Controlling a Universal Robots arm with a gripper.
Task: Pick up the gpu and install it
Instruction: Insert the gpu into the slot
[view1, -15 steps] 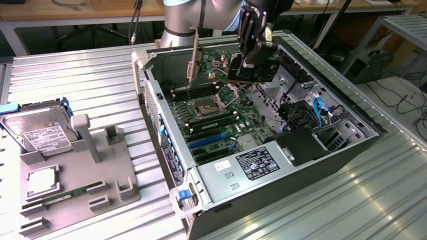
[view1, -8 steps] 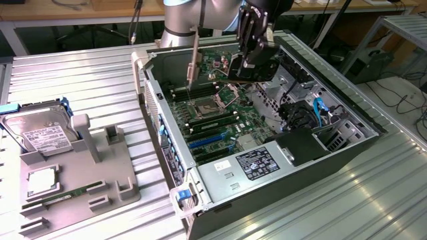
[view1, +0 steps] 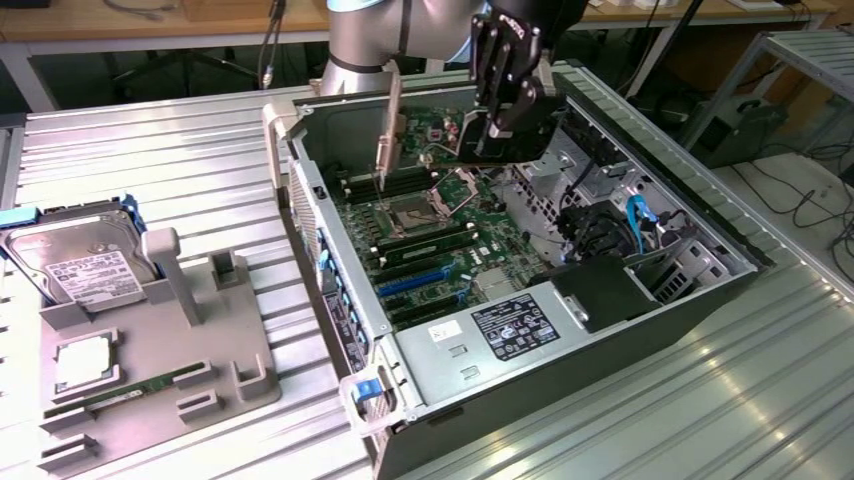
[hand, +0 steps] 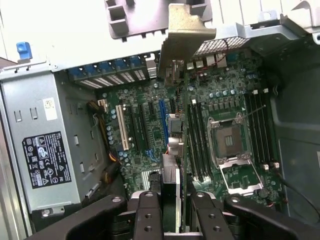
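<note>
Ideally lowered level and square.
Black gripper (hand: 175, 212) pinches the thin green, silver-bracketed gpu (hand: 187, 37) edge-on above the green motherboard (hand: 142, 165) inside the open grey case (hand: 295, 115).

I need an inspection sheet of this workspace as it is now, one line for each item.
Surface: ribbed metal table bearing an open computer case.
Job's things: gpu held edge-on over the motherboard.
Clutter: grey tray with hard drive, CPU and RAM stick, at the exterior view's left.
Gripper: gripper shut on the gpu.
Cables: blue cable inside the case; black cables on the floor.
Surroundings: workbench behind.
</note>
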